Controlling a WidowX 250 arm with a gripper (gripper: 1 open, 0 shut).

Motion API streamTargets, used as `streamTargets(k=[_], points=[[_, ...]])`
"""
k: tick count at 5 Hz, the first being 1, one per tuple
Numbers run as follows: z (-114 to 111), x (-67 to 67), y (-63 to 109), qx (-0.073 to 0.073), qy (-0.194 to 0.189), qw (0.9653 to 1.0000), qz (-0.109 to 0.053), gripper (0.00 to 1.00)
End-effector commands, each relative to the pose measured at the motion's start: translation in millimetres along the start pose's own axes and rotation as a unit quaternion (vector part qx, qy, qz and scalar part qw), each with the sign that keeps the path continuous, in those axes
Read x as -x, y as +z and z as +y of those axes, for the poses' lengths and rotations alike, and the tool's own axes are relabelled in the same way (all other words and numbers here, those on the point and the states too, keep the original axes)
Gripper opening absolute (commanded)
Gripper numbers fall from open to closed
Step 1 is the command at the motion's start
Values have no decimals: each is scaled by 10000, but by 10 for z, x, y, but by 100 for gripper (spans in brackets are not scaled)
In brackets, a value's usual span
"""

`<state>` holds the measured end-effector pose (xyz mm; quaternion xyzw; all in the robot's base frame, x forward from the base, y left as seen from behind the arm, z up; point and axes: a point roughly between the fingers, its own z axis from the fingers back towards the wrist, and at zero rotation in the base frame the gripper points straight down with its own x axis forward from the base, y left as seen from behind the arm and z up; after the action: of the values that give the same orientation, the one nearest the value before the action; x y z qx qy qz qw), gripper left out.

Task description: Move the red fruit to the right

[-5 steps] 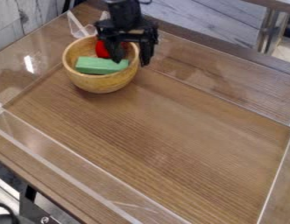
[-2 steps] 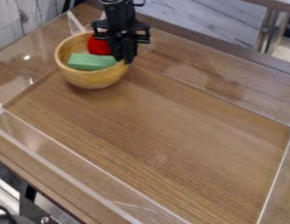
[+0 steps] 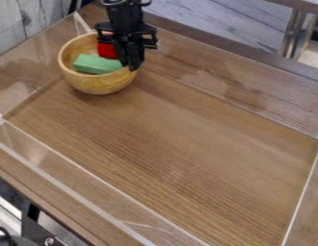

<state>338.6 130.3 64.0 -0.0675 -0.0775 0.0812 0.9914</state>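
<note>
The red fruit (image 3: 109, 46) sits at the back of the tan bowl (image 3: 85, 85), partly covered by the black gripper (image 3: 131, 56). The gripper reaches straight down into the bowl from above. Its fingers (image 3: 123, 53) are drawn close together and pinch the bowl's right rim. A flat green block (image 3: 93, 65) lies in the bowl just left of and in front of the fruit. The fruit's leafy top is hidden behind the gripper.
The bowl stands at the back left of a wooden table top (image 3: 187, 144) ringed by a low clear wall (image 3: 20, 135). A metal frame leg (image 3: 295, 38) rises at the back right, beyond the wall.
The fingers have gone from spread wide over the bowl to drawn together on the bowl's right rim. The gripper has dropped lower, and bowl and gripper have shifted a little toward the back left.
</note>
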Motion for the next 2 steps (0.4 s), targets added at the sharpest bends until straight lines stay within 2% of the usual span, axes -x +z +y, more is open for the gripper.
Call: streamTargets(k=[1, 2], points=[[-12, -90, 411, 4, -194, 9982, -569, 0], [-55, -102, 601, 126, -366, 9961, -791, 0]])
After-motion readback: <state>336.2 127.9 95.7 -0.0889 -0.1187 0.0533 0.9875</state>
